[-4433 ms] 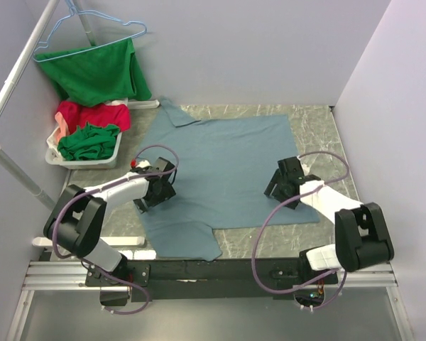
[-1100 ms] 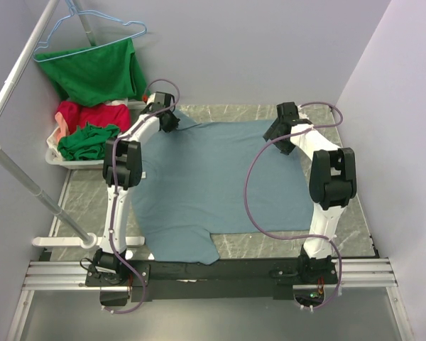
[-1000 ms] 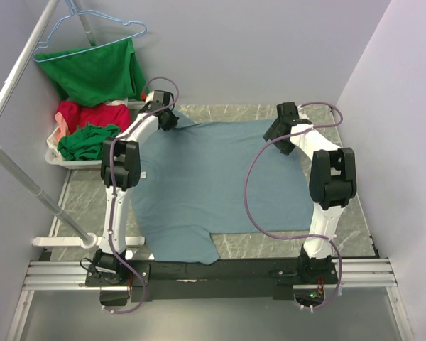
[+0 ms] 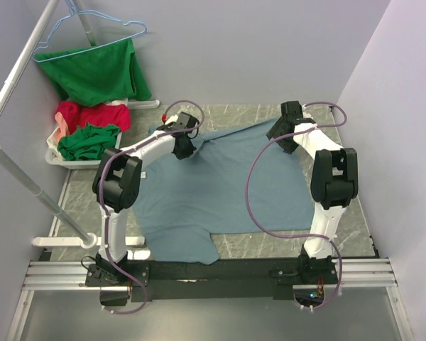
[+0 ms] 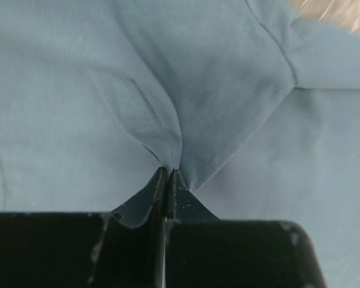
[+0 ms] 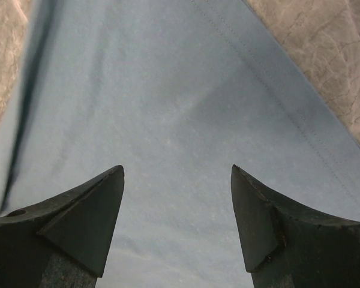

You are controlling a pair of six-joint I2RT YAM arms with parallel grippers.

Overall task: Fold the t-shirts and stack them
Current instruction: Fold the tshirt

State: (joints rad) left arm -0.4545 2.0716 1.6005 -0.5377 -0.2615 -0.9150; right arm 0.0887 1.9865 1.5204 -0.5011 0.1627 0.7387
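A dusty grey-blue t-shirt (image 4: 220, 185) lies spread on the marble table. My left gripper (image 4: 184, 145) is shut on a pinch of its far-left sleeve area, which is drawn in over the shirt's body. In the left wrist view the closed fingertips (image 5: 169, 171) hold a peak of blue cloth (image 5: 216, 90) with creases fanning from it. My right gripper (image 4: 282, 135) hovers open over the shirt's far-right corner. Its wrist view shows the gripper (image 6: 177, 174) above flat blue cloth (image 6: 168, 90), nothing between the fingers. Red (image 4: 92, 114) and green (image 4: 89, 141) t-shirts sit bunched at the left.
The bunched shirts fill a white basket (image 4: 53, 158) at the far left. Above it a green shirt (image 4: 96, 71) hangs on a blue hanger from a white rail (image 4: 28, 181). Walls close the back and right. Bare marble (image 6: 324, 48) shows past the hem.
My left gripper has travelled right and nearer from the far-left corner, dragging the sleeve inward over the shirt. The right gripper has stayed open at the far-right corner.
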